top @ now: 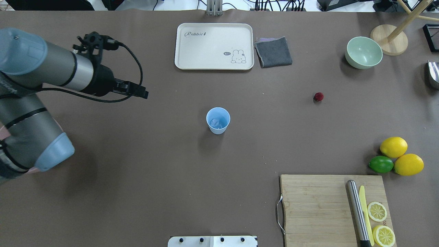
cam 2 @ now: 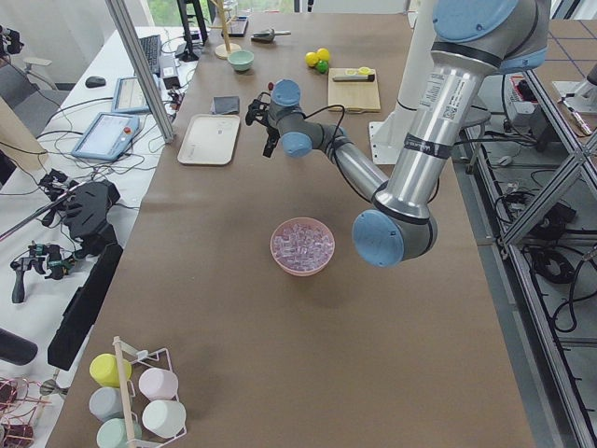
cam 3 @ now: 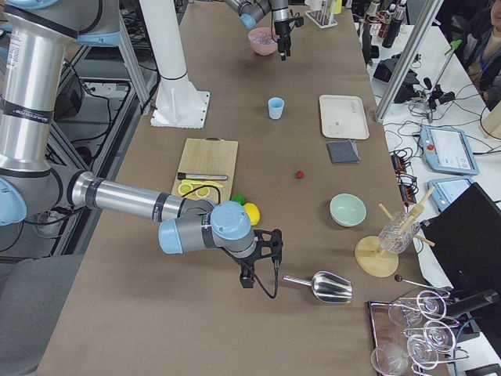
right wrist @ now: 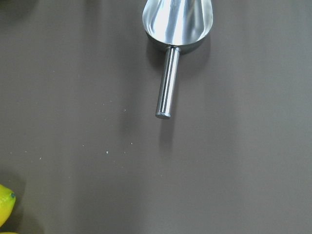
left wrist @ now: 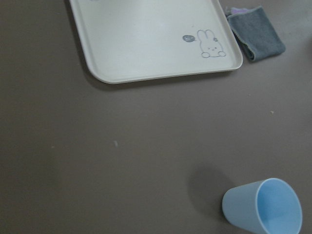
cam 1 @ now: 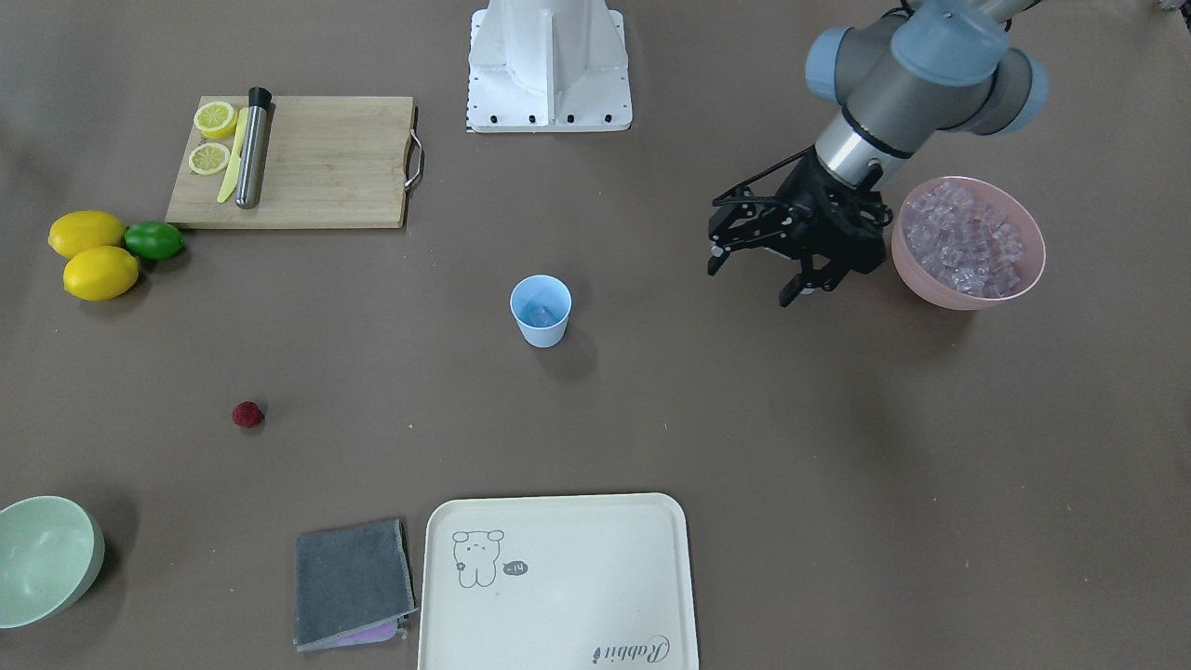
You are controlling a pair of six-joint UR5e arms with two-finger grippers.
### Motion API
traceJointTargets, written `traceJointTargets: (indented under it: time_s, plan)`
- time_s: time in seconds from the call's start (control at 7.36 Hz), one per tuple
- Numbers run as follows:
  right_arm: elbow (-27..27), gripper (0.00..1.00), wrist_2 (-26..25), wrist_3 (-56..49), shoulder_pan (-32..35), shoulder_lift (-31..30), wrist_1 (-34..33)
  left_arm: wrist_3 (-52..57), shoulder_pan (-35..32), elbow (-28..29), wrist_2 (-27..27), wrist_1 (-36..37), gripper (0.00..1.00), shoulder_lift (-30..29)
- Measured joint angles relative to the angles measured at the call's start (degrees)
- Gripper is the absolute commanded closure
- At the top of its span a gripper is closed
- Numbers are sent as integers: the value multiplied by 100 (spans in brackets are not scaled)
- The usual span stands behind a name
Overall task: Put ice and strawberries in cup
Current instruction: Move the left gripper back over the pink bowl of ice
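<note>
The light-blue cup (cam 1: 541,312) stands upright mid-table, with a clear ice cube (top: 215,122) inside; it also shows in the left wrist view (left wrist: 263,209). A pink bowl (cam 1: 930,290) full of ice (cam 1: 968,237) sits at the robot's left. My left gripper (cam 1: 750,279) is open and empty, hovering just beside the pink bowl on the cup's side. The strawberry (cam 1: 247,415) lies alone on the table, far from both grippers. My right gripper (cam 3: 258,270) shows only in the exterior right view, near a metal scoop (right wrist: 178,19); it is open.
A cream tray (cam 1: 558,577) and a grey cloth (cam 1: 352,582) lie at the operators' edge. A pale green bowl (cam 1: 42,558), two lemons (cam 1: 93,256), a lime (cam 1: 153,240) and a cutting board (cam 1: 316,163) with lemon halves, knife and muddler lie on the robot's right side.
</note>
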Motion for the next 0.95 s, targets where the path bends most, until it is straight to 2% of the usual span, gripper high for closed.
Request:
traceJointTargets:
  time_s: [0.27, 0.54, 0.68, 0.95]
  plan:
    - [-6, 0, -9, 0, -4, 0, 1, 888, -284, -657, -24, 281, 0, 1121]
    - [-8, 0, -8, 0, -6, 0, 1, 1713, -542, -893, -21, 204, 0, 2138]
    - [-11, 0, -7, -2, -5, 0, 1, 1991, -623, -849, -18, 5, 0, 2526]
    - [-16, 0, -7, -7, -6, 0, 1, 2153, -638, -273, -22, -1005, 1, 2979]
